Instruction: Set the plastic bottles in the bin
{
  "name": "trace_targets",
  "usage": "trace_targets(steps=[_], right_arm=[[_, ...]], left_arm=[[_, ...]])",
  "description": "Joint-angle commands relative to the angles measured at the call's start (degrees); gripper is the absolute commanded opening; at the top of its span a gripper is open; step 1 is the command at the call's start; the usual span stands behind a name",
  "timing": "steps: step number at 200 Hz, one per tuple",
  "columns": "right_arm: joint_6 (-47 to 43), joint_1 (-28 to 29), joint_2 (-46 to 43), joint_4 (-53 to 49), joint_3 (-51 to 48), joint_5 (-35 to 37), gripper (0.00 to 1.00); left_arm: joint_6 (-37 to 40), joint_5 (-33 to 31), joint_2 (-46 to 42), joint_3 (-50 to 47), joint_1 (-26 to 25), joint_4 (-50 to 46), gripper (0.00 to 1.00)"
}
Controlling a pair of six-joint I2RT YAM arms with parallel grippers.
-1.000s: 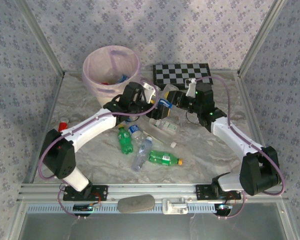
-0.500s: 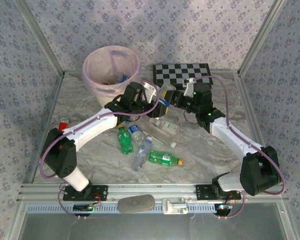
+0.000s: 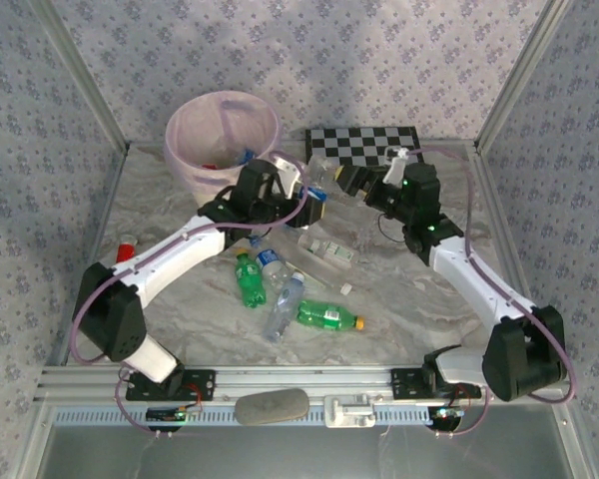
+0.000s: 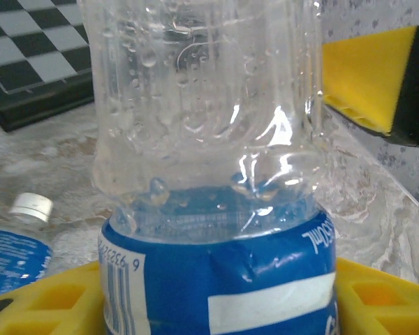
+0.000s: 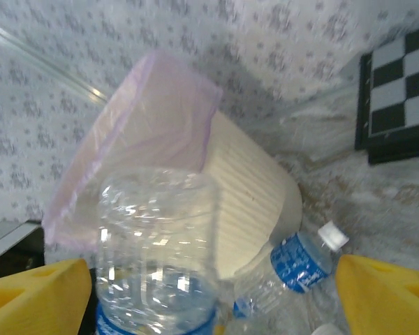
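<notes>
**Left arm holds bottle beside bin**

Table (image 3: 409, 299) has the bin (image 3: 177, 140) at far left, with a chessboard (image 3: 364, 145) beside it. Left gripper (image 3: 309, 200) pinches a clear blue-label bottle (image 4: 209, 174) near the bin. Right gripper (image 5: 209, 293) is just beside it, jaws spread wide. Loose bottles (image 3: 285, 304) lie mid-table.

Robot lab test booth: aluminium frame (image 3: 520, 75), patterned wall panels (image 3: 379, 60), marble-look tabletop (image 3: 399, 299), front mounting rail (image 3: 309, 379).
</notes>
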Motion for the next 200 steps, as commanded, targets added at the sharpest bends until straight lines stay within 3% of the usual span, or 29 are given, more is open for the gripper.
trace_targets(steps=[1, 47, 88, 142, 200], right_arm=[[-1.1, -1.2, -2.7, -0.9, -1.7, 4.1, 0.97], [-0.9, -2.3, -1.4, -3.1, -3.4, 6.4, 0.99], [-0.7, -2.5, 2.3, -3.2, -3.2, 4.6, 0.99], [1.1, -2.3, 7.1, -1.4, -3.3, 2.0, 0.99], [1.2, -2.2, 8.4, -2.0, -2.9, 1.4, 0.99]], left_arm=[[2.5, -1.3, -4.0, 4.7, 1.1, -1.5, 0.52], [8.1, -7.0, -6.5, 12.9, 3.4, -7.5, 0.51], [11.8, -13.2, -8.2, 16.6, 10.0, -11.5, 0.51], [11.0, -13.9, -6.1, 20.1, 22.2, -15.8, 0.51], [11.5, -14.3, 1.6, 25.1, 26.6, -21.4, 0.52]])
